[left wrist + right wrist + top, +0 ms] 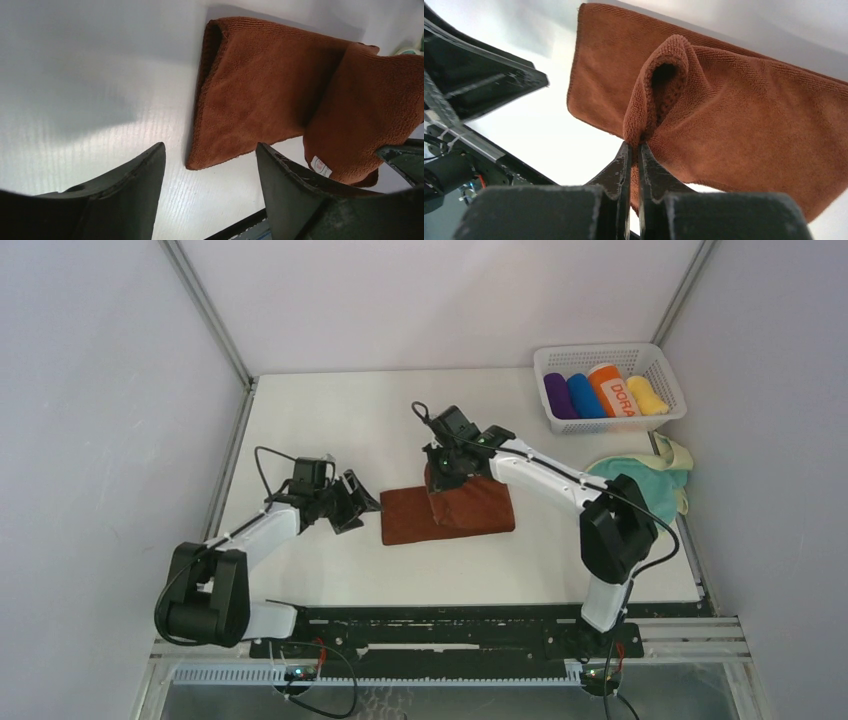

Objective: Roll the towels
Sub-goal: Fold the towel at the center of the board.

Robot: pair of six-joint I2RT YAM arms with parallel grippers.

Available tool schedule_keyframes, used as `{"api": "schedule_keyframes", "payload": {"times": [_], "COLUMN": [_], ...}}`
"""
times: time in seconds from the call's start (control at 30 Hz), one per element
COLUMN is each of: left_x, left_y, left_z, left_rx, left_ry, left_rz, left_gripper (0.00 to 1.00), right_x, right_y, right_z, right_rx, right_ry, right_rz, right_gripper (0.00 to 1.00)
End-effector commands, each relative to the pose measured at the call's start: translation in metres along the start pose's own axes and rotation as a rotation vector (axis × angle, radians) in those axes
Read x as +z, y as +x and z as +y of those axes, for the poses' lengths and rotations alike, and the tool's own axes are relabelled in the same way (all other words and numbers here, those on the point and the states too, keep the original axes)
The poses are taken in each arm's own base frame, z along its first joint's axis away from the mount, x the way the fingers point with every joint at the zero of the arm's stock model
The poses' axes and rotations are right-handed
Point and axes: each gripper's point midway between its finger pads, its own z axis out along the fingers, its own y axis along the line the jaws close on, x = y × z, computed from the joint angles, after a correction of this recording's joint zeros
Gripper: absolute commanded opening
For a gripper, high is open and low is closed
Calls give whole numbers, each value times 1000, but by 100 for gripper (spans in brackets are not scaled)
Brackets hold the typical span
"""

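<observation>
The rust-brown towel [448, 512] lies mid-table, its right part folded over and lifted. My right gripper [437, 477] is shut on a pinched fold of that towel [744, 125], holding it above the flat left part. My left gripper [355, 502] is open and empty, just left of the towel's left edge [240, 100], jaws wide apart over bare table. The teal towel with a pale cream side [648, 478] lies crumpled at the right edge of the table, behind my right arm.
A white mesh basket [664, 368] at the back right holds purple, blue and yellow rolls and an orange roll lettered "DORA". White walls close in the table on the left, back and right.
</observation>
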Motion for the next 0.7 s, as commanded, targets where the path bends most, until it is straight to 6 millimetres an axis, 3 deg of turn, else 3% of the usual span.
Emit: {"api": "schedule_keyframes", "payload": {"times": [0.0, 0.33, 0.67], "left_x": [10, 32, 44], "left_y": [-5, 13, 29], "left_z": [-13, 2, 14], "left_rx": [-2, -6, 8], "left_ry": [37, -21, -69], "left_rz": [-8, 42, 78], "left_gripper": [69, 45, 34], "right_x": [8, 34, 21], "right_y": [-2, 2, -4], "right_z": [25, 48, 59], "right_rx": [44, 85, 107], "right_ry": [-50, -86, -104], "right_rz": [37, 102, 80], "right_gripper": [0, 0, 0]}}
